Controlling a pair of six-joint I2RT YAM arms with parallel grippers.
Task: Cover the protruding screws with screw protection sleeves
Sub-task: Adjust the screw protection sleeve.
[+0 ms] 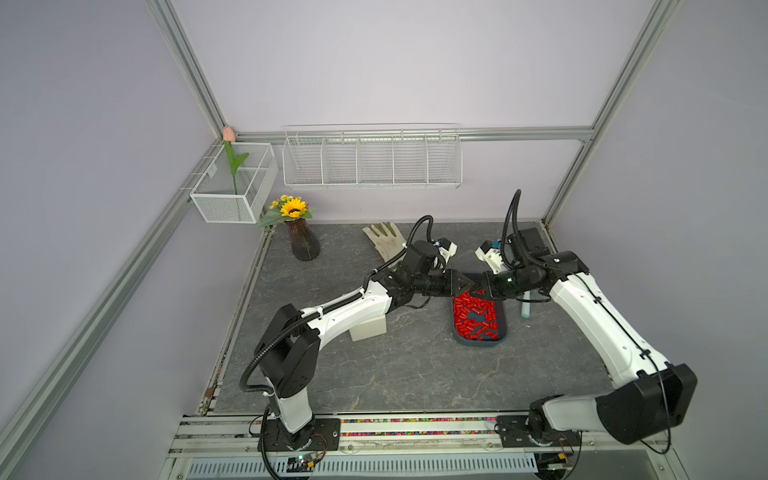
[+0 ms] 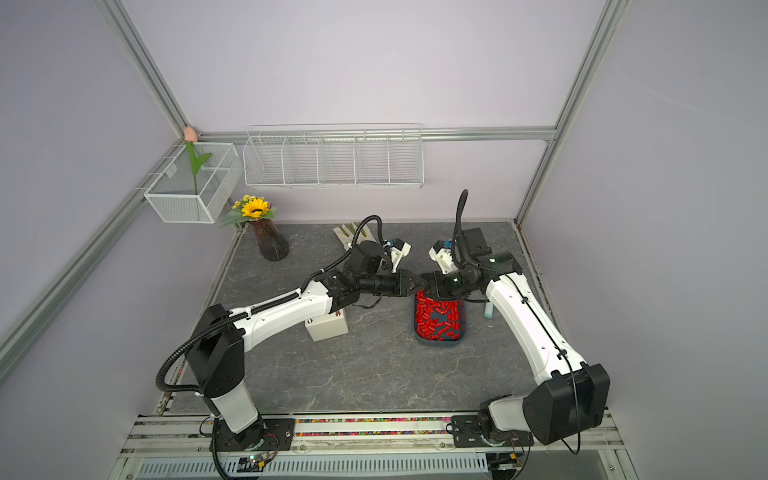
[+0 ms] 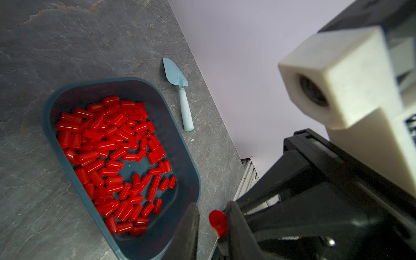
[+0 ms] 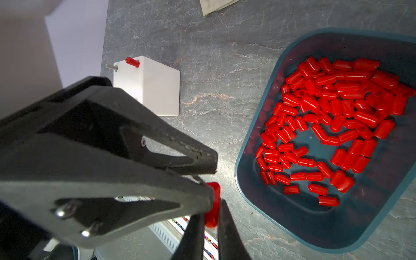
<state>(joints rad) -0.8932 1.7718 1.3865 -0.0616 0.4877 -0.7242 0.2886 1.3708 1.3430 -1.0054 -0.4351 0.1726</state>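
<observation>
Both grippers meet tip to tip above the far end of the dark teal tray [image 1: 478, 343], which holds dozens of loose red screw protection sleeves [image 1: 473, 311]. My right gripper [image 4: 211, 209] is shut on one red sleeve [image 4: 211, 219]. My left gripper [image 3: 212, 203] stands narrowly open round that sleeve [image 3: 217, 221], which rests against one finger with a gap at the other. The white box [image 4: 155, 90] sits to the left, partly under my left arm in both top views. On it one protruding screw [image 4: 111, 66] is bare and another wears a red sleeve [image 4: 132, 62].
A pale blue trowel [image 3: 185, 108] lies right of the tray. A glove [image 1: 384, 241] and a sunflower vase [image 1: 303, 241] stand at the back. Wire baskets [image 1: 372, 162] hang on the wall. The enclosure walls close in the left, back and right sides.
</observation>
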